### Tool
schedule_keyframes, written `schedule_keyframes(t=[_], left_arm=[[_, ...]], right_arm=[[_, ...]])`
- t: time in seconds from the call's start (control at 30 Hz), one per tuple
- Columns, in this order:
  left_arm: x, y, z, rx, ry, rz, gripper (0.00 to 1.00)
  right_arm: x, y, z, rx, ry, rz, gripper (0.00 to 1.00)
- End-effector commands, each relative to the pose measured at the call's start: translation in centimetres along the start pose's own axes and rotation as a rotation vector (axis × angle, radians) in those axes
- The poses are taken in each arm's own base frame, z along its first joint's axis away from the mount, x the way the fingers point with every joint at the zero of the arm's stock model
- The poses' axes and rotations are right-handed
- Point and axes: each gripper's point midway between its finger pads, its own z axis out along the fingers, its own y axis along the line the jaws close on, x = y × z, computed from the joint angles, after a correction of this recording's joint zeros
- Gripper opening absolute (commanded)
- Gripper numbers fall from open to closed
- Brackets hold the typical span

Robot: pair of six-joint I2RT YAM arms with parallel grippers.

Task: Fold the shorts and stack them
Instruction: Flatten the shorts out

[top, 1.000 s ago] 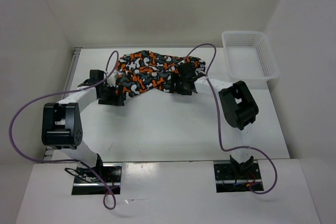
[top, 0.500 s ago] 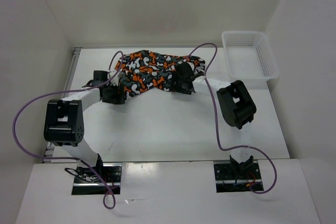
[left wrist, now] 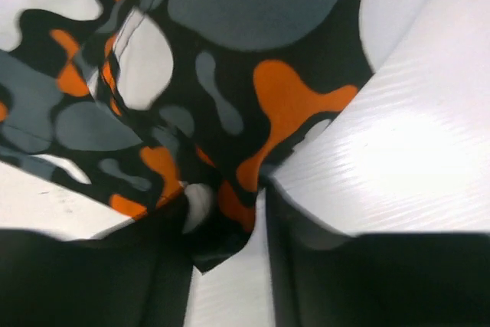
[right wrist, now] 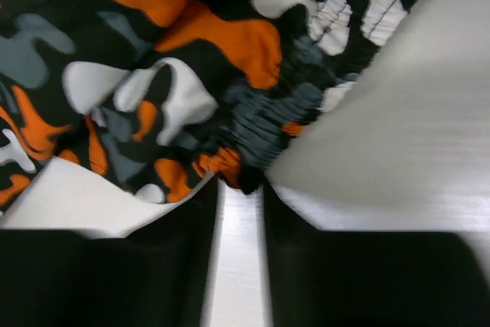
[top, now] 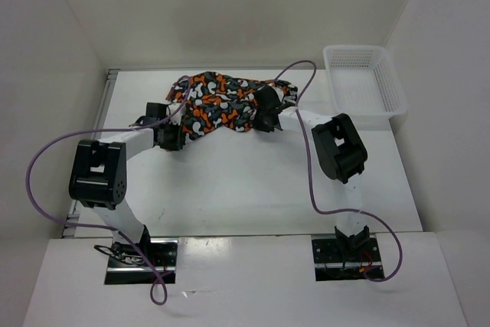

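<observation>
The shorts (top: 218,103) lie bunched on the table (top: 253,181) in the upper middle of the top view, left of the white mesh basket (top: 360,82) at the upper right. The left gripper (top: 170,137) pinches their lower left edge, with cloth caught between its narrowly parted fingers (left wrist: 138,266). The right gripper (top: 266,116) nips the gathered waistband on the right side, its fingers (right wrist: 321,266) nearly together.
</observation>
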Motion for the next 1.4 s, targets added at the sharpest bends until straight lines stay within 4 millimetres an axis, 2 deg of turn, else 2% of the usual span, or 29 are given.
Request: schedule_keyframes(t=[0.0, 0.07, 0.1, 0.13, 0.17, 0.2, 0.23, 0.27, 0.3, 0.33, 0.4, 0.43, 0.47, 0.57, 0.63, 0.77, 0.8, 0.83, 0.87, 0.93, 1.03, 1.1, 1.13, 1.17, 1.2, 1.23, 1.3, 1.33, 1.37], left_arm=[[-2.2, -0.5, 0.1, 0.017, -0.051, 0.027, 0.29], [-3.1, -0.3, 0.0, 0.007, -0.074, 0.031, 0.06], [-3.6, -0.3, -0.2, 0.006, -0.079, 0.032, 0.02], [-3.3, -0.7, -0.6, 0.028, -0.044, 0.025, 0.00], [-6.1, -0.9, -1.7, 0.052, -0.084, 0.027, 0.00], [-7.3, -1.9, -2.6, 0.124, -0.093, 0.021, 0.00], [-7.8, -1.5, -4.3, 0.147, -0.076, -0.008, 0.00], [-9.5, -1.6, -5.8, 0.170, -0.107, -0.011, 0.00], [-12.6, -2.1, -8.4, 0.206, -0.162, -0.001, 0.00], [-14.1, -1.4, -9.6, 0.199, -0.193, -0.006, 0.00], [-16.7, -0.9, -11.8, 0.176, -0.257, 0.009, 0.00], [-18.6, -0.2, -13.2, 0.150, -0.309, 0.016, 0.00], [-19.4, 0.6, -13.8, 0.125, -0.338, 0.015, 0.00], [-20.2, 2.2, -12.9, 0.052, -0.360, 0.013, 0.00], [-19.8, 3.2, -11.5, 0.014, -0.347, 0.002, 0.02], [-18.2, 4.7, -8.1, -0.031, -0.297, -0.019, 0.14], [-17.9, 5.1, -7.6, -0.047, -0.283, -0.025, 0.21], [-17.6, 4.9, -6.9, -0.049, -0.268, -0.022, 0.43], [-15.8, 5.2, -5.8, -0.054, -0.196, -0.041, 0.56], [-14.5, 5.0, -5.3, -0.069, -0.140, -0.046, 0.68], [-10.8, 4.9, -6.2, -0.098, -0.051, -0.066, 0.72], [-6.6, 3.5, -7.4, -0.084, 0.023, -0.073, 0.74], [-5.6, 2.8, -9.0, -0.092, 0.014, -0.064, 0.74], [-3.7, 2.6, -9.3, -0.111, 0.040, -0.058, 0.75], [0.4, 1.2, -8.6, -0.088, 0.116, -0.046, 0.75], [1.1, 0.4, -9.7, -0.089, 0.097, -0.026, 0.75], [2.8, -0.8, -9.9, -0.081, 0.096, 0.009, 0.75], [4.6, -1.8, -9.7, -0.072, 0.115, 0.044, 0.75], [4.9, -2.0, -9.5, -0.080, 0.110, 0.060, 0.75]], right_arm=[[0.0, -0.9, 1.8, -0.017, 0.057, 0.047, 0.20], [0.6, -1.4, 2.1, -0.034, 0.102, 0.091, 0.06], [0.4, -1.9, 1.9, -0.058, 0.115, 0.110, 0.00], [0.1, -2.0, 1.7, -0.068, 0.108, 0.119, 0.00], [-0.5, -2.4, 1.4, -0.071, 0.095, 0.127, 0.00], [-0.5, -3.3, 0.9, -0.066, 0.101, 0.142, 0.00], [-2.1, -2.9, -0.5, -0.092, 0.060, 0.150, 0.00], [-2.9, -3.1, -1.4, -0.103, 0.035, 0.144, 0.00], [-3.3, -4.1, -2.0, -0.100, 0.029, 0.151, 0.00], [-4.9, -3.9, -4.1, -0.120, -0.011, 0.145, 0.00], [-6.6, -5.1, -6.1, -0.115, -0.047, 0.120, 0.00], [-7.1, -5.0, -8.1, -0.125, -0.065, 0.100, 0.00], [-7.7, -5.5, -9.0, -0.120, -0.079, 0.060, 0.00], [-8.2, -6.1, -12.0, -0.108, -0.117, -0.023, 0.00], [-8.7, -5.8, -14.1, -0.148, -0.138, -0.047, 0.00], [-7.9, -5.8, -16.0, -0.197, -0.128, -0.088, 0.00], [-7.5, -6.0, -15.8, -0.193, -0.120, -0.088, 0.00], [-7.0, -5.7, -15.9, -0.219, -0.109, -0.091, 0.00], [-7.1, -5.4, -16.0, -0.235, -0.113, -0.093, 0.00], [-6.2, -5.4, -15.5, -0.248, -0.078, -0.084, 0.00], [-5.1, -5.3, -15.0, -0.267, -0.043, -0.060, 0.00], [-5.0, -5.4, -14.8, -0.267, -0.043, -0.060, 0.00], [-4.6, -5.6, -14.7, -0.263, -0.036, -0.070, 0.00], [-4.6, -5.6, -14.7, -0.263, -0.036, -0.070, 0.00], [-4.6, -5.6, -14.6, -0.262, -0.038, -0.083, 0.00], [-4.4, -5.8, -14.6, -0.258, -0.030, -0.095, 0.00], [-4.4, -6.1, -14.3, -0.241, -0.022, -0.103, 0.00], [-4.4, -6.1, -14.3, -0.241, -0.022, -0.103, 0.00], [-4.4, -6.1, -14.3, -0.241, -0.022, -0.103, 0.00]])
